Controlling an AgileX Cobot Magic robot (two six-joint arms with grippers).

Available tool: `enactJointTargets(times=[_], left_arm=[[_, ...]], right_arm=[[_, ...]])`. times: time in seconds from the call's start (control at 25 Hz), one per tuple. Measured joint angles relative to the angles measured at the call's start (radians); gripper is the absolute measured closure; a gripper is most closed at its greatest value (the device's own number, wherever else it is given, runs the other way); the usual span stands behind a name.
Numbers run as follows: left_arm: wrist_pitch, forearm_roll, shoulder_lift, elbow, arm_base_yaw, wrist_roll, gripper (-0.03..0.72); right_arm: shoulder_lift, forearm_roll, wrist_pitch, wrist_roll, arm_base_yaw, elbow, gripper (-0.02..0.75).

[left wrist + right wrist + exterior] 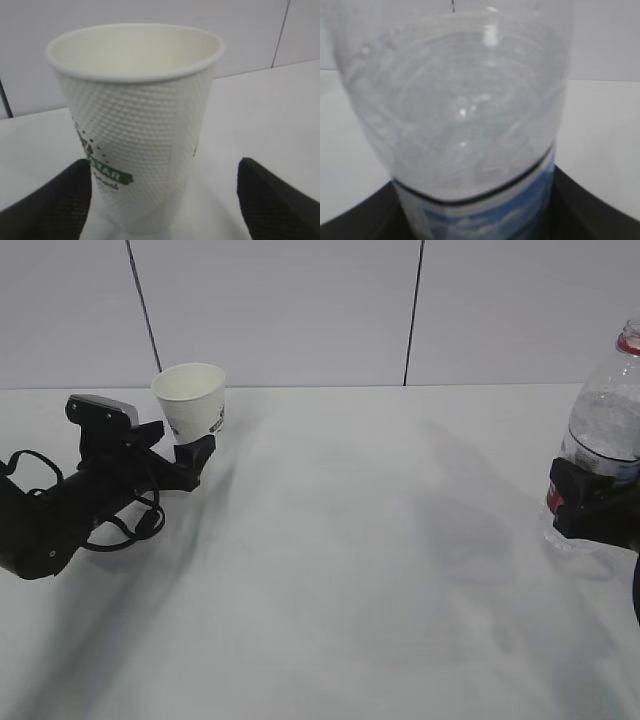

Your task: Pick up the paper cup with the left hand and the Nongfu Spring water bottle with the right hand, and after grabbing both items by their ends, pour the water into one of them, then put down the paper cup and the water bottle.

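I see a white table [330, 570] filling the lower part of the exterior view, its surface matte and plain, with soft grey shadows across the middle and toward the left. Behind it stands a pale wall [280, 310] of flat panels. Two thin dark seams [412, 310] cut the wall from top to bottom, one left of centre and slanting a little, one right of centre. From both wrist views I get the same white tabletop and pale wall, blurred.
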Motion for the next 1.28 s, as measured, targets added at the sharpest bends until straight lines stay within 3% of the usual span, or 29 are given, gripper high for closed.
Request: enactJointTargets(times=[1.28], left_arm=[[0.031,-0.034,0.058,-0.063,0.0,0.002,0.003]], right_arm=[[0.0,0.0,0.0,0.0,0.0,0.0,0.286]])
